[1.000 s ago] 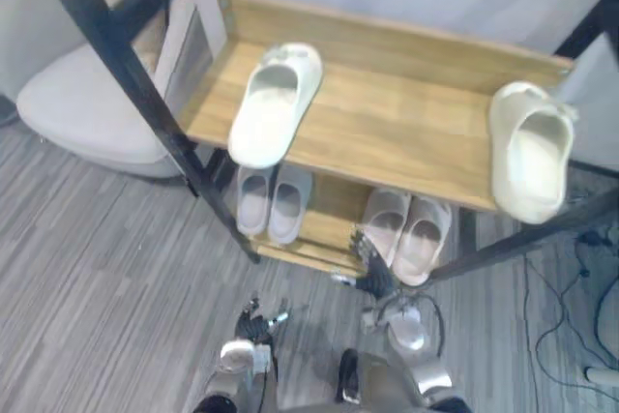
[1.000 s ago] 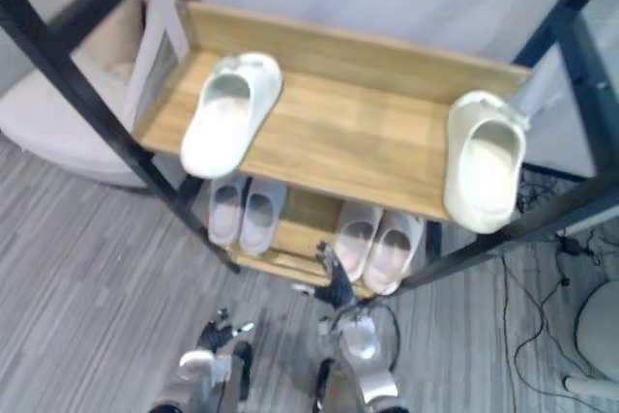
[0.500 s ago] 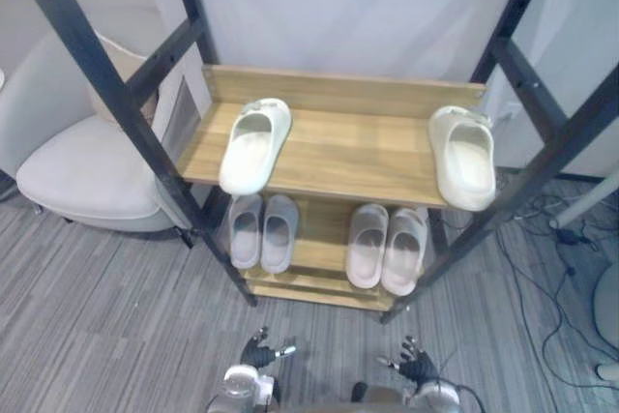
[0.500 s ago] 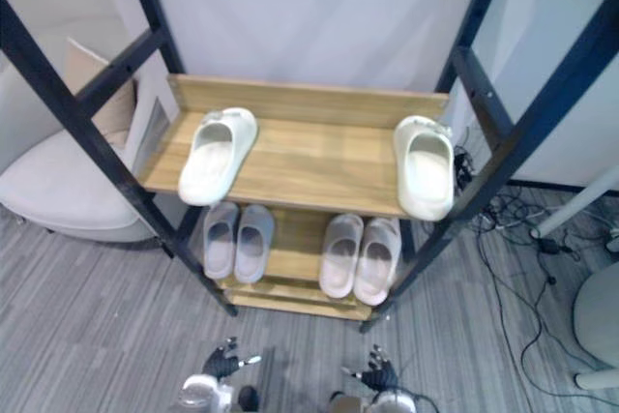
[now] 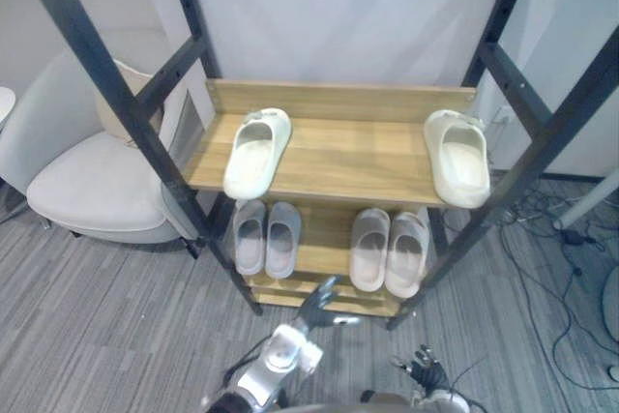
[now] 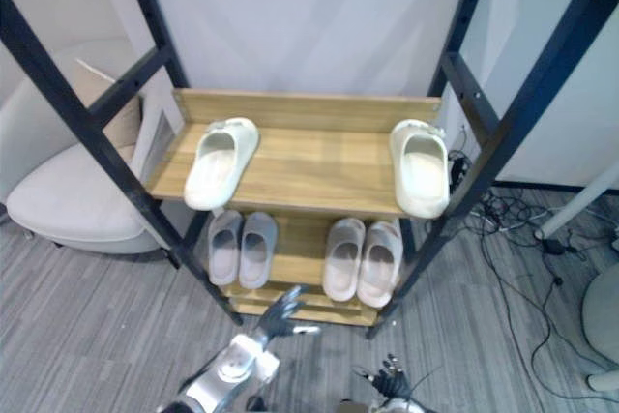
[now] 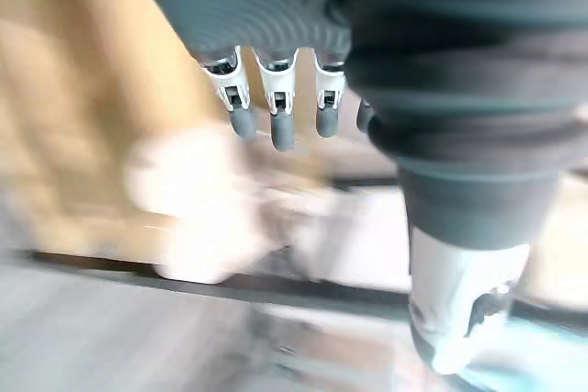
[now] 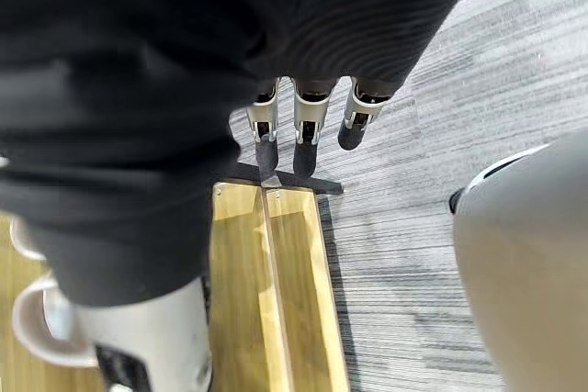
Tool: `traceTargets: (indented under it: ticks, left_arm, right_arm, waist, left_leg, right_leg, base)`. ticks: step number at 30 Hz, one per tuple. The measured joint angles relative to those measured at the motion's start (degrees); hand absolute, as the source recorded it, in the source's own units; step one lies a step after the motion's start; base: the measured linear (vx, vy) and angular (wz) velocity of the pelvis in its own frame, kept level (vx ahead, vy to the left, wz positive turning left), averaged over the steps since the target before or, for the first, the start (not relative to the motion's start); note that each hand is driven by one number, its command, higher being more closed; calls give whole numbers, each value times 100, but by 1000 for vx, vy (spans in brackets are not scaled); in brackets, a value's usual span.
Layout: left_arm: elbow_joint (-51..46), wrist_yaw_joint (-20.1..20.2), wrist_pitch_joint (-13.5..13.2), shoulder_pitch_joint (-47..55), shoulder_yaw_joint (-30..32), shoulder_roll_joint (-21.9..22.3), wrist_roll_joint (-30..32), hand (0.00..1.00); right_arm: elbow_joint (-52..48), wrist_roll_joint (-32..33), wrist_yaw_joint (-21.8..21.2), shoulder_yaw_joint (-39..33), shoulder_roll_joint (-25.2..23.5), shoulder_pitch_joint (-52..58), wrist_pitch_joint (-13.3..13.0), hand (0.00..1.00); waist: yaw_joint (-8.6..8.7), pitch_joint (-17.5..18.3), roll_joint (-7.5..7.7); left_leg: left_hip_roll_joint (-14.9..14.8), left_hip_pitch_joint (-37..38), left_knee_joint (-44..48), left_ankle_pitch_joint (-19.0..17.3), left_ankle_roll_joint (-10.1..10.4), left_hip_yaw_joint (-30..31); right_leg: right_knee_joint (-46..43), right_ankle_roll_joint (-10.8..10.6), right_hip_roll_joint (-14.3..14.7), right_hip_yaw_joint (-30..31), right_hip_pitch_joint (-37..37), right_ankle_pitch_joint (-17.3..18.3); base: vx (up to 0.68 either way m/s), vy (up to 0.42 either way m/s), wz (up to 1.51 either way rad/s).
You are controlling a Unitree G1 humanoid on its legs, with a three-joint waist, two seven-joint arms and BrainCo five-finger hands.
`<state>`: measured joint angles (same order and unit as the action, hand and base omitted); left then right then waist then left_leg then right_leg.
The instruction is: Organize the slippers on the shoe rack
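Observation:
On the black-framed shoe rack (image 5: 135, 118), the upper wooden shelf (image 5: 353, 152) bears two cream slippers far apart: one at its left end (image 5: 257, 152), one at its right end (image 5: 459, 157). The lower shelf holds a grey pair (image 5: 266, 237) on the left and a pinkish-grey pair (image 5: 389, 250) on the right. My left hand (image 5: 319, 302) is raised before the lower shelf's front edge, fingers (image 7: 276, 107) straight, holding nothing. Low over the floor at the right hangs my right hand (image 5: 423, 368), its fingers (image 8: 303, 130) relaxed and empty.
A pale armchair (image 5: 87, 181) stands against the rack's left side. Cables (image 5: 571, 239) trail over the grey striped carpet (image 5: 106, 336) to the right of the rack, beside a white pole (image 5: 590, 205). A white wall backs the rack.
My left hand has risen and reached forward toward the lower shelf's front. The right hand has dropped and drawn back from the lower shelf's right pair. The view has shifted slightly; the slippers lie as before.

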<state>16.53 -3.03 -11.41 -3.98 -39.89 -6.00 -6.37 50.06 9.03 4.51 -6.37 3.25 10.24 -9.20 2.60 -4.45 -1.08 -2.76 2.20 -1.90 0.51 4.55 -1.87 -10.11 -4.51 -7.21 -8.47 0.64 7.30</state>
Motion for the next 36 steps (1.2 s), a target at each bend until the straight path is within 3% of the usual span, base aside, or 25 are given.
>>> traceTargets:
  ticks: [5,8,12,21,26,36]
  left_arm:
    - [-1468,-60,-130,-737,119,8,-229,0]
    - [-2204,-328,-272,-1252,702,8,-239,0]
    - [-2393,-618,-425,-1508,1221,-5,-259,0]
    - [-1614,-1192,-361,-2063,2449,-531,-35,0]
    - [-582,-1297,-181,-2413,2945,-1282,-44,0]
    - [393,-1241,59,-2981,3111,-2499,-14,0]
  right_arm:
    - [-418,-16,-3,12,61,276,3,0]
    - [-419,-61,-16,50,176,392,18,0]
    - [-403,-231,-80,58,238,502,54,0]
    - [-269,-252,-212,210,331,693,91,0]
    - [-230,-291,-231,210,356,684,104,0]
    - [-298,-286,-351,211,378,706,134,0]
  waist:
    - [-7,20,-3]
    - [-11,139,27]
    - [-11,176,56]
    - [23,375,144]
    - [101,405,87]
    - [121,312,20]
  left_leg:
    - [31,76,6,-2,1,44]
    - [37,99,6,-9,-5,15]
    - [29,122,6,-28,-11,19]
    - [31,58,7,-73,-18,-11]
    - [16,-22,-5,-72,-18,-71]
    - [1,-28,-101,-74,-17,-165]
  right_leg:
    - [-253,-12,-88,-52,-14,226]
    - [-279,-3,-101,-30,-11,268]
    - [-269,-3,-94,-34,4,281]
    - [-261,-10,-88,32,120,248]
    - [72,-1,-18,31,91,47]
    - [455,-18,35,103,6,-145]
  base:
    - [91,-23,8]
    - [24,-8,-3]
    - [-13,0,0]
    - [-14,3,-3]
    - [23,5,-7]
    - [21,3,-4]
